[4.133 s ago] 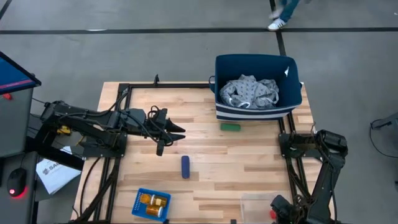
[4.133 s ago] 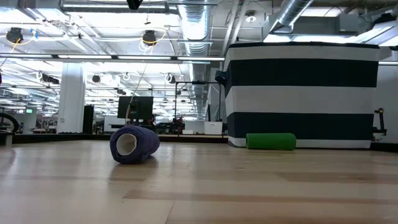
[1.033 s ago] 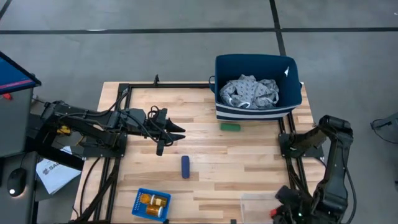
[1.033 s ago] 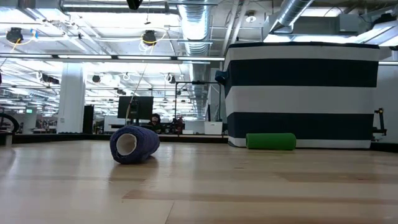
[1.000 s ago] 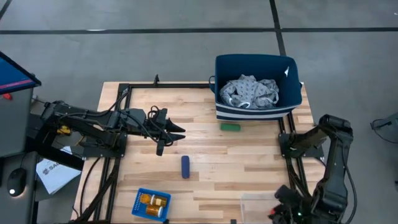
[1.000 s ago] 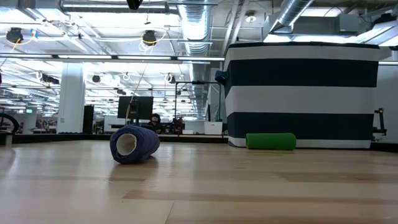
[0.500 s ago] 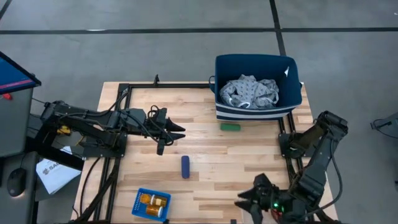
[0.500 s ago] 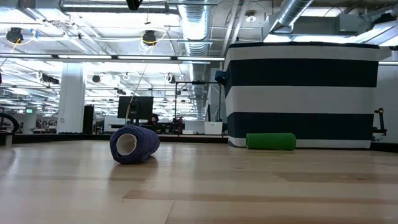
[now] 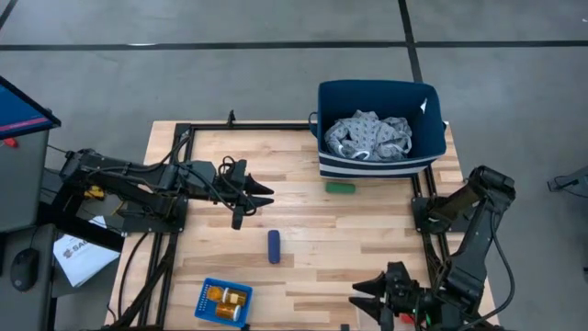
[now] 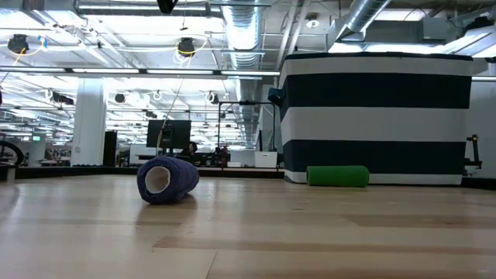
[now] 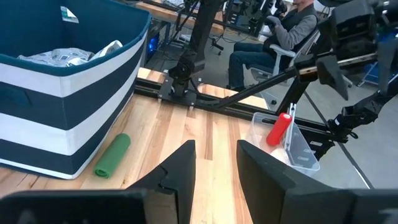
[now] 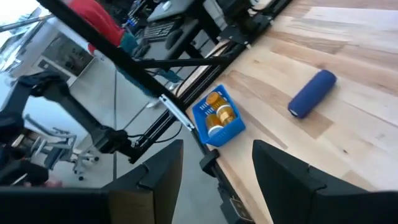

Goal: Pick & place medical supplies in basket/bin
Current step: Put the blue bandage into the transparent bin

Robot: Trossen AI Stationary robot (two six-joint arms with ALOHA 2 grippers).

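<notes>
Two grippers, both empty. Left gripper [image 9: 260, 196] parked over the wooden table [image 9: 367, 239] toward its left-centre, dark fingers [image 11: 180, 167] parted with a narrow gap and touching nothing. Right gripper [image 9: 363, 296] raised at the near right edge, fingers [image 12: 283, 163] spread wide — nothing between them either, just beside the clear plastic tray [image 11: 287, 144].

Navy bin [image 9: 381, 99] at the far right corner: soft-sided fabric, rectangular, broad white stripes round the lower wall. Grey patterned cloth [image 9: 370, 136] crumpled inside it, filling most of the floor. Green cylinder [image 9: 341, 188] lying on its side just in front of the bin, matte and slightly fuzzy in the left wrist view. Dark blue cylinder [image 9: 274, 245] on its side near the table's middle, well apart from the green one — a wrapped roll with a pale hollow core at the end in the low view. Small bright blue basket [image 9: 223, 301] at the near left edge, perforated plastic, holding two orange pill bottles [image 12: 217, 113] side by side. Red cylinder [image 11: 280, 128] tilted inside the thin-walled, see-through tray.
</notes>
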